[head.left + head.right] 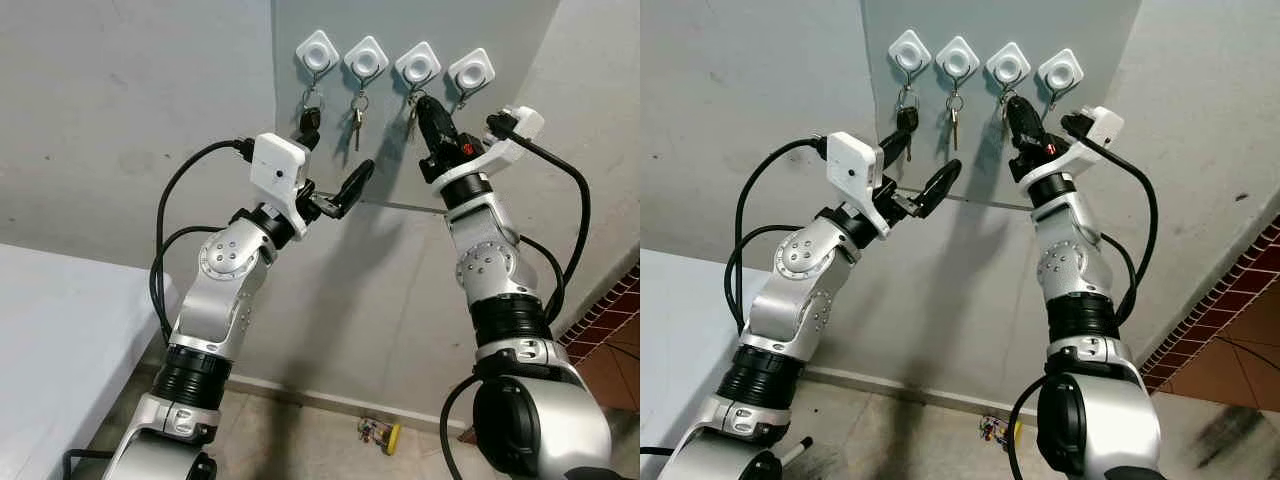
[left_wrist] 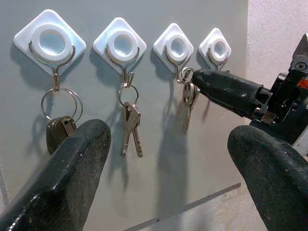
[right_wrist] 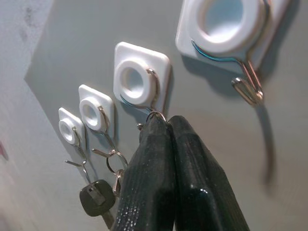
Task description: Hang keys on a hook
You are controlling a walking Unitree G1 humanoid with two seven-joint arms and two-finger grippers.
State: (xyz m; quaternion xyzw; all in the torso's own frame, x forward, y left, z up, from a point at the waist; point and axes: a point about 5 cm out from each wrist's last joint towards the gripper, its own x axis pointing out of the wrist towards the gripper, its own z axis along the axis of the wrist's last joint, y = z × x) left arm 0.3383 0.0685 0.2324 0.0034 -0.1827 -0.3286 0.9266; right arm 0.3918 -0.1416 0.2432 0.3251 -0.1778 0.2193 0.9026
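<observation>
Four white diamond-shaped hooks sit in a row on a grey wall panel (image 1: 400, 150). The first hook (image 1: 318, 50) carries a black car key (image 2: 57, 134), and the second hook (image 1: 366, 60) holds two silver keys (image 2: 131, 127). At the third hook (image 1: 418, 65), my right gripper (image 1: 420, 103) is shut on the ring of a bunch of keys (image 2: 187, 103); the ring (image 3: 156, 115) touches the hook's wire. The fourth hook (image 1: 471, 70) is bare. My left gripper (image 2: 168, 163) is open, below and left of the hooks, holding nothing.
A white surface (image 1: 50, 330) lies at the lower left. A small yellow object (image 1: 382, 433) rests on the floor by the wall base. Red brick tiling (image 1: 620, 320) edges the right side. Black cables loop beside both arms.
</observation>
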